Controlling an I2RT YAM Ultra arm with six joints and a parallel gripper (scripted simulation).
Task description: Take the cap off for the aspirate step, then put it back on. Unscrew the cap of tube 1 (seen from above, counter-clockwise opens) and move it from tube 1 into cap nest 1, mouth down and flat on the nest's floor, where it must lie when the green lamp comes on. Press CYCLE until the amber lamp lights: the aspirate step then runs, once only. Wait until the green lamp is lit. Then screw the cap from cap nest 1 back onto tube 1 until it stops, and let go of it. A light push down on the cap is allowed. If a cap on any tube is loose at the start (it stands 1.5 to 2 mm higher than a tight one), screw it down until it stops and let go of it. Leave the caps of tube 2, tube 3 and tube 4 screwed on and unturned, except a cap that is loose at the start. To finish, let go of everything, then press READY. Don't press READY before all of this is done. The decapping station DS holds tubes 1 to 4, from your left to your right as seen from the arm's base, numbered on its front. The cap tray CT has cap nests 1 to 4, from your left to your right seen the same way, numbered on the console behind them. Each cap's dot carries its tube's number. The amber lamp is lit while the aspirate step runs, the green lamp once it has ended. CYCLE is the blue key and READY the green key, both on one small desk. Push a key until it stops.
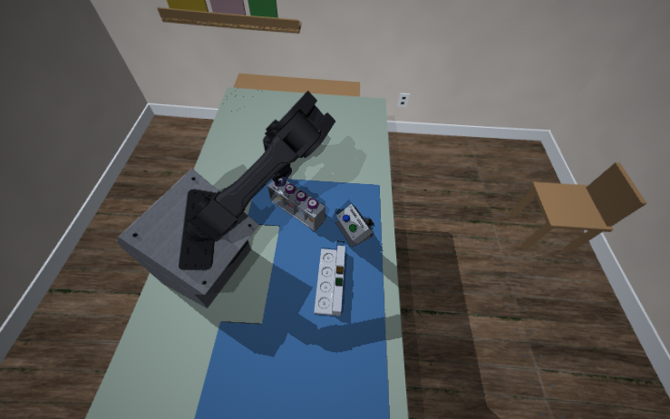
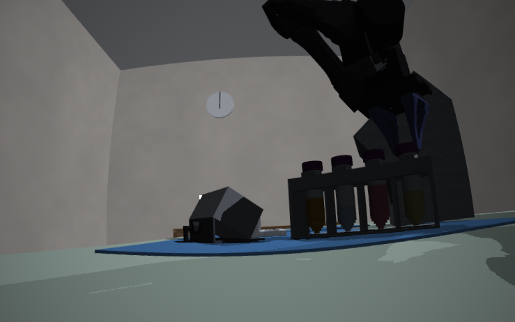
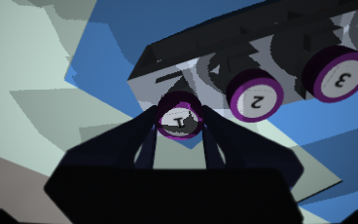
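The decapping station (image 1: 298,203) stands on the blue mat with four purple-capped tubes. In the wrist view my gripper (image 3: 179,112) is shut on the cap of tube 1 (image 3: 180,119), a purple cap with a white dot marked 1; it sits on its tube at the station's end. The caps of tube 2 (image 3: 254,95) and tube 3 (image 3: 340,73) stand beside it. In the exterior view the fingers (image 2: 408,150) come down on the rightmost tube of the rack (image 2: 361,196). The cap tray (image 1: 328,280) has empty nests, with dark lamps beside it.
The key desk (image 1: 354,223) with the blue CYCLE key (image 1: 345,218) and the green READY key (image 1: 353,228) stands right of the station. The arm's base (image 1: 186,239) sits on a grey block at the table's left. A chair (image 1: 581,205) stands off the table.
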